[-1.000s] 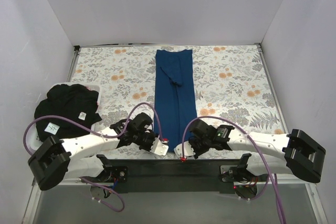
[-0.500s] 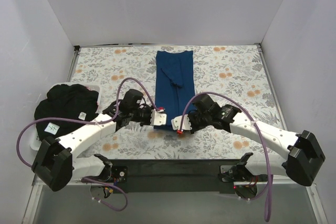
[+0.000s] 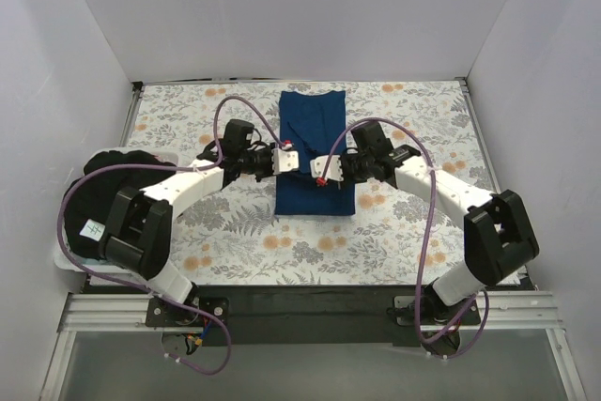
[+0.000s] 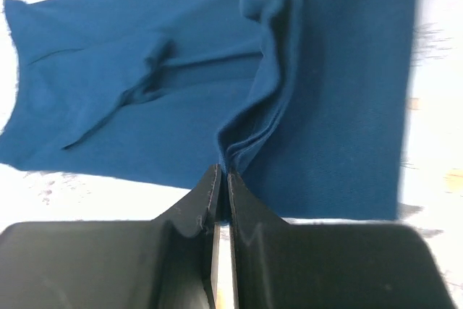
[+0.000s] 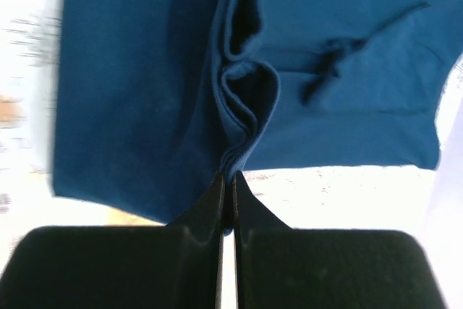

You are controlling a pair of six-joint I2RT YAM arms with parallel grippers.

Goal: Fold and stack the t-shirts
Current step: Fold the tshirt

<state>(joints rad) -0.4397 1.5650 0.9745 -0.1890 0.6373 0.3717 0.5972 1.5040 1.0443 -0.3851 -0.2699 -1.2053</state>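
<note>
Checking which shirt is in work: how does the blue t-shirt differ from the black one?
The blue t-shirt lies mostly flat mid-table; the black t-shirt is a crumpled heap at the left edge. The left gripper and right gripper pinch the blue one; nothing holds the black. The black shows a white tag; the blue is plain. Both are dark.

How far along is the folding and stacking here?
Done: the blue t-shirt lies narrowed into a strip. In hand: left gripper and right gripper each pinch its edge, doubling it over. To do: the black t-shirt sits crumpled at the left side; nothing is stacked.
</note>
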